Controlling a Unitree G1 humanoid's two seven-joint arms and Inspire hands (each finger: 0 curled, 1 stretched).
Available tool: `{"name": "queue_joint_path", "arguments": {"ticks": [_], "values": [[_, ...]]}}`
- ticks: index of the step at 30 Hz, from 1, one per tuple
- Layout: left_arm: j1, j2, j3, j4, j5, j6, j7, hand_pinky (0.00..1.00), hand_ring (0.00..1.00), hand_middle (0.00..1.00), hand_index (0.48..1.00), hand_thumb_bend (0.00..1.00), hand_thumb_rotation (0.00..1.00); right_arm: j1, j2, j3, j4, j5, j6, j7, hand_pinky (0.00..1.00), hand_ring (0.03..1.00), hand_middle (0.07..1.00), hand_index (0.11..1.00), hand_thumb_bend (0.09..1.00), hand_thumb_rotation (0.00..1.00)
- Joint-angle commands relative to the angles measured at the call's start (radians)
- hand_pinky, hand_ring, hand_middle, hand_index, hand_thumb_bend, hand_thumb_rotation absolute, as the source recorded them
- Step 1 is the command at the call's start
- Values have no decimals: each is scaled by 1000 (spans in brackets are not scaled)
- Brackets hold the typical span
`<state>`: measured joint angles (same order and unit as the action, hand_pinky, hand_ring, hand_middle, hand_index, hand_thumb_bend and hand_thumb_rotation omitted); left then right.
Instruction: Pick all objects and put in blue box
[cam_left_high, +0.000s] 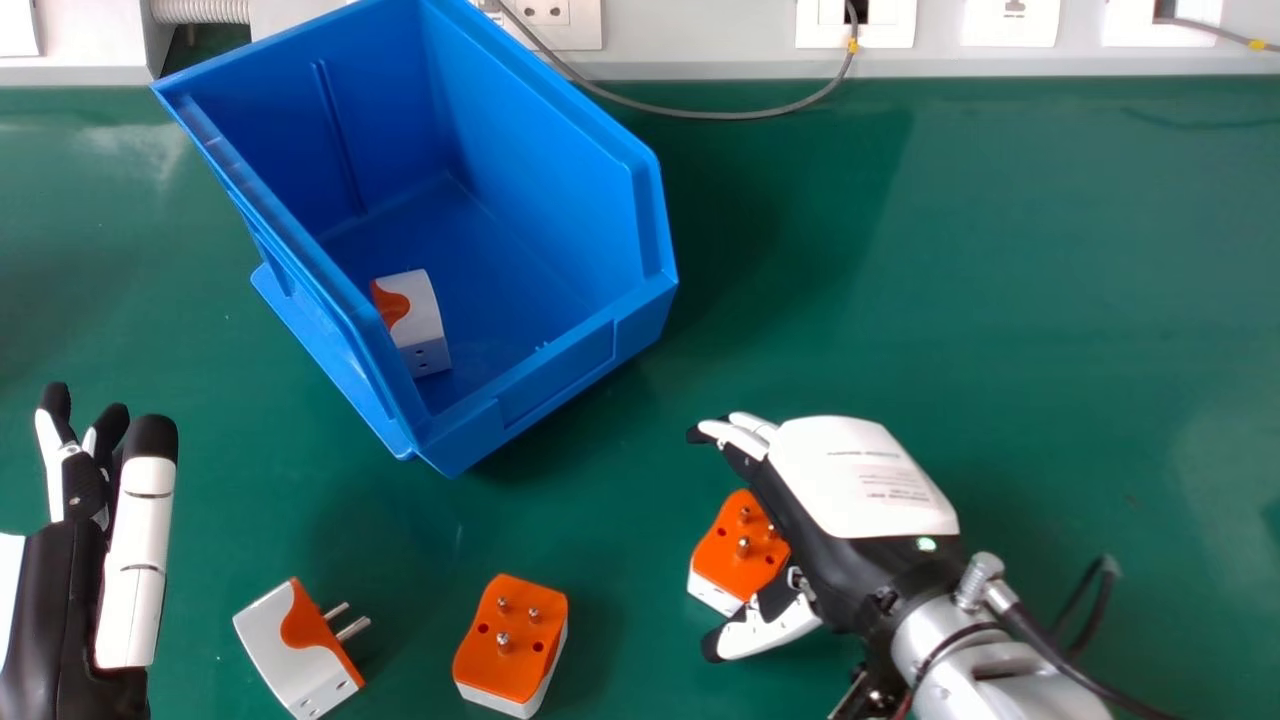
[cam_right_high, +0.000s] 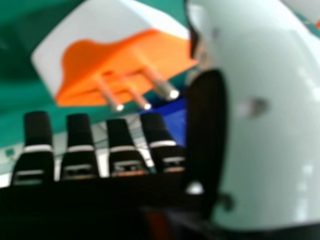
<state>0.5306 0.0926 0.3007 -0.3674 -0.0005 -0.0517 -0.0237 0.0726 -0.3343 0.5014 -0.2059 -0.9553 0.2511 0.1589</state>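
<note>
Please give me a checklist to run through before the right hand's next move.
1. Right adapter between the fingers and thumb of the right hand: ok.
2. Fingers closed round it: not ok, they are straight.
3. Blue box open at the top: ok, with one adapter inside.
4. Left hand clear of the box: ok.
5. Other adapters boxed: not ok, the left adapter and middle adapter remain outside.

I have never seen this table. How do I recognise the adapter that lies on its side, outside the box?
Find the big blue box on the green table. Nearer the robot, just right of its left hand, lies a white and orange adapter. Its pins point sideways, while those of the other two adapters outside point up.
</note>
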Motion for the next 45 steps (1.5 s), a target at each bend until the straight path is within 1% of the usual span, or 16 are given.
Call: {"name": "queue_joint_path", "arguments": {"ticks": [1, 4, 7, 11, 13, 18, 22, 26, 28, 31, 35, 37, 40, 42, 44, 45], "values": [[2, 11, 9, -27, -6, 3, -6, 911, 972, 984, 1000, 643, 1000, 15, -20, -24, -56, -7, -7, 12, 751, 842, 890, 849, 649, 171], [-3, 15, 12, -22, -12, 4, -11, 909, 972, 985, 1000, 642, 1000, 30, -32, -40, -84, 0, -6, 26, 743, 835, 887, 845, 652, 172], [-10, 16, 15, -20, -19, 5, -16, 909, 972, 985, 1000, 641, 1000, 32, -27, -44, -76, -7, 1, 28, 743, 833, 886, 842, 659, 171], [-16, 14, 18, -20, -31, 9, -22, 912, 972, 984, 1000, 633, 1000, 17, -5, -32, -41, -23, 15, 23, 742, 831, 886, 841, 665, 168], [-19, 12, 17, -21, -36, 12, -22, 913, 971, 984, 1000, 631, 1000, 10, 2, -25, -26, -31, 18, 19, 742, 831, 886, 840, 665, 168], [-20, 8, 9, -34, -39, 20, -20, 914, 971, 984, 1000, 629, 1000, -6, 10, -13, 0, -43, 17, 28, 738, 827, 882, 835, 669, 170], [-19, 8, 6, -36, -41, 19, -21, 915, 972, 984, 1000, 631, 1000, -20, 16, -2, 12, -55, 22, 48, 733, 828, 879, 818, 670, 175], [-17, 10, 3, -36, -39, 14, -23, 916, 972, 985, 1000, 630, 1000, -47, 38, 17, 49, -85, 51, 60, 735, 828, 875, 806, 670, 179], [-13, 10, 1, -41, -37, 13, -24, 916, 972, 985, 1000, 629, 1000, -59, 55, 28, 71, -113, 82, 69, 735, 828, 874, 805, 671, 184], [-14, 13, 3, -37, -38, 11, -27, 917, 973, 985, 1000, 629, 1000, -74, 82, 38, 92, -147, 133, 86, 733, 825, 875, 812, 677, 212], [-13, 14, 3, -42, -38, 14, -30, 918, 973, 986, 1000, 632, 1000, -82, 107, 44, 105, -175, 184, 100, 741, 828, 881, 825, 681, 238], [-11, 15, 5, -45, -39, 15, -33, 918, 973, 986, 1000, 633, 1000, -86, 116, 49, 112, -188, 204, 107, 743, 828, 882, 827, 682, 242], [-11, 17, 8, -43, -42, 14, -35, 919, 973, 986, 1000, 637, 1000, -96, 135, 65, 133, -223, 245, 126, 749, 829, 888, 834, 684, 253], [-12, 16, 9, -42, -45, 13, -37, 919, 973, 986, 1000, 637, 1000, -98, 144, 72, 139, -237, 263, 137, 748, 834, 894, 839, 675, 241], [-11, 15, 10, -43, -47, 14, -38, 919, 973, 986, 1000, 637, 1000, -98, 146, 75, 137, -240, 268, 147, 744, 836, 899, 842, 653, 193], [-11, 14, 10, -45, -47, 15, -38, 919, 973, 986, 1000, 637, 1000, -98, 144, 75, 135, -237, 267, 152, 744, 836, 899, 842, 653, 193]]}}
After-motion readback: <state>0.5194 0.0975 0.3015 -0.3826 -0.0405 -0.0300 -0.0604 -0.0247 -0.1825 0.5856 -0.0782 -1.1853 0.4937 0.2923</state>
